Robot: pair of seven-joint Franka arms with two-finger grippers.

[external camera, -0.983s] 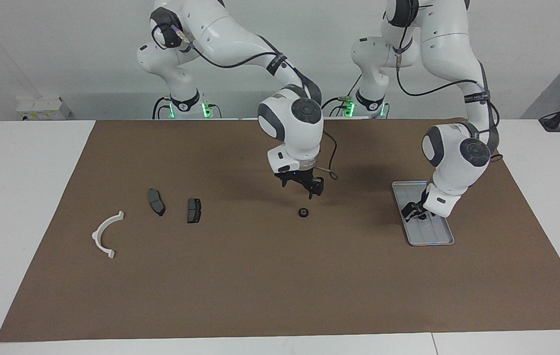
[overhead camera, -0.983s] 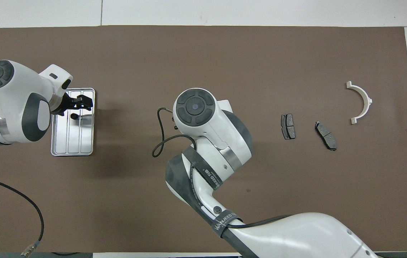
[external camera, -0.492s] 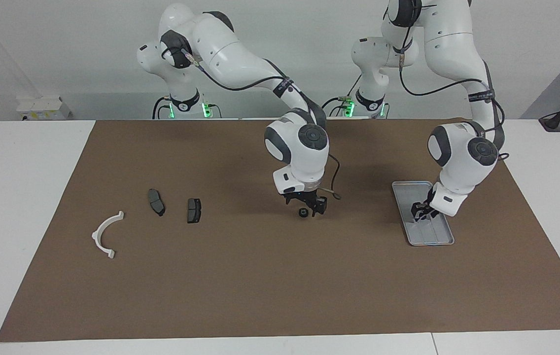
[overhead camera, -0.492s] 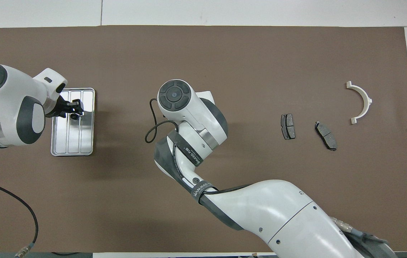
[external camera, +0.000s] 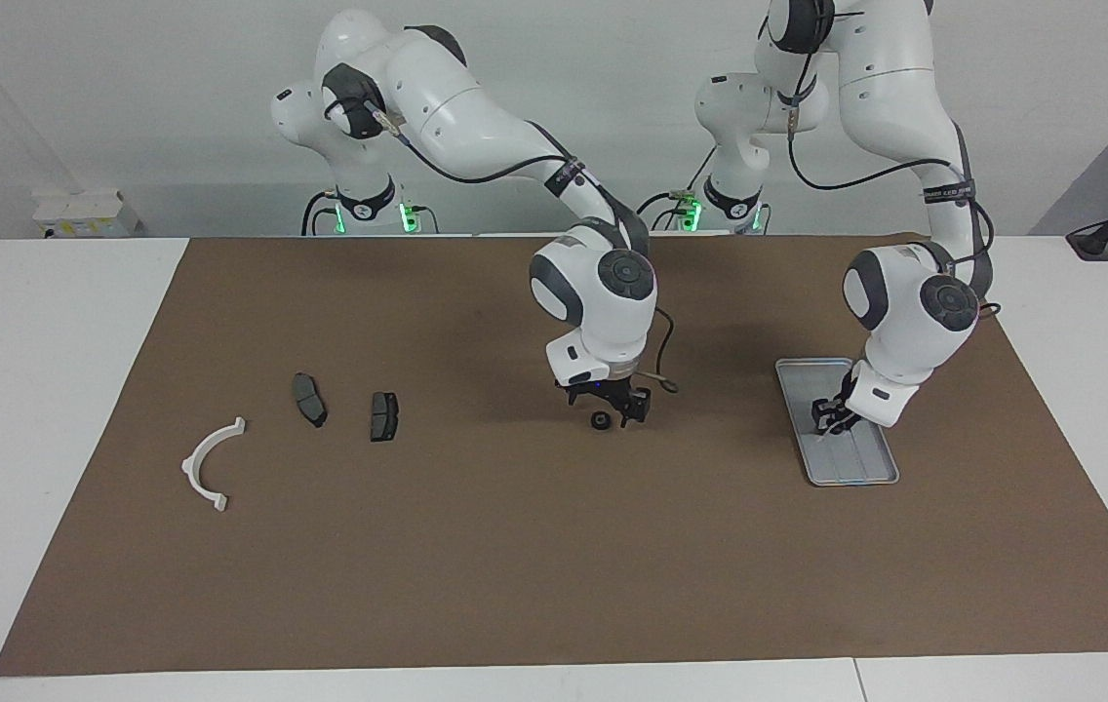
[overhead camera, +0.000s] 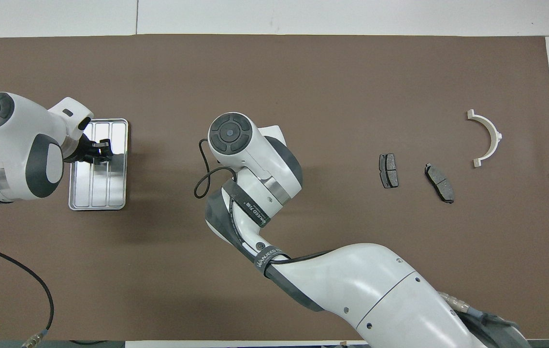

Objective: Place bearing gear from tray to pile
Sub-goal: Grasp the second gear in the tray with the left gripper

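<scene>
the left gripper [external camera: 825, 417] is low over the tray [external camera: 874, 470]; whether it grips anything cannot be told. the right gripper [external camera: 613, 414] stands open around a bearing gear [external camera: 600, 421] on the mat.

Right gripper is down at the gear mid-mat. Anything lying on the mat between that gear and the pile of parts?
Nothing visible. The gear sits under the right gripper, and the mat toward the pile is bare up to the nearest brake pad, itself part of the pile.
</scene>
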